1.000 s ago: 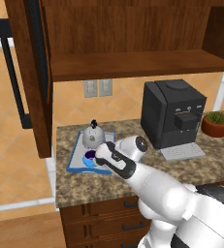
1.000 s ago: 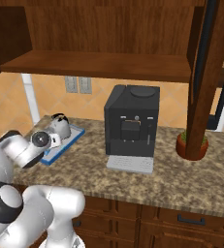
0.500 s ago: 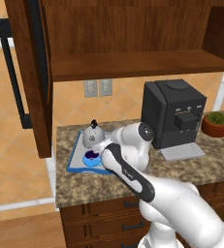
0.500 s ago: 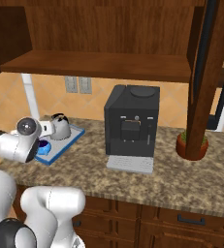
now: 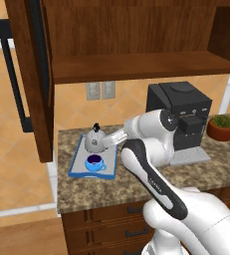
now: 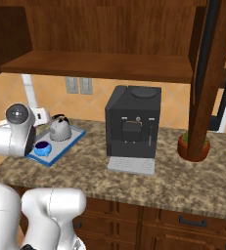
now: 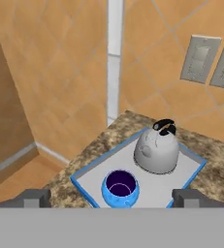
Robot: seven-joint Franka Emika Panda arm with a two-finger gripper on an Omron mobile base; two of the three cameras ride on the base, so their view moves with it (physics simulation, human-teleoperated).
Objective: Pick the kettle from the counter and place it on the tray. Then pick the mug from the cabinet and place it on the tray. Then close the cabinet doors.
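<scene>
On the counter [image 5: 86, 187] lies the blue-rimmed tray [image 5: 110, 160] [image 6: 71, 138] [image 7: 184, 175]. The silver kettle [image 5: 93, 141] [image 6: 59, 129] [image 7: 157, 150] stands on its far half. The blue mug [image 5: 94, 163] [image 6: 43, 147] [image 7: 120, 188] sits upright on the near half, close in front of the kettle. My gripper [image 5: 107, 142] [image 7: 111, 198] hovers just right of the kettle, above the tray, open and holding nothing. Both cabinet doors stand open: the left door [image 5: 33, 74] and the right door [image 6: 212, 73]. The cabinet shelf [image 5: 136, 67] [image 6: 100, 66] is bare.
A big black coffee machine [image 5: 183, 117] [image 6: 133, 122] stands right of the tray. A potted plant [image 5: 222, 127] [image 6: 195, 146] sits further right, partly behind the open right door. Wall outlets [image 5: 100, 90] [image 7: 200, 58] are behind the tray. The counter's left edge lies close beside the tray.
The arm has lifted and swung: the hand rose from low over the mug to a spot beside the kettle. Kettle and mug have stayed put on the tray. The jaws stay open.
</scene>
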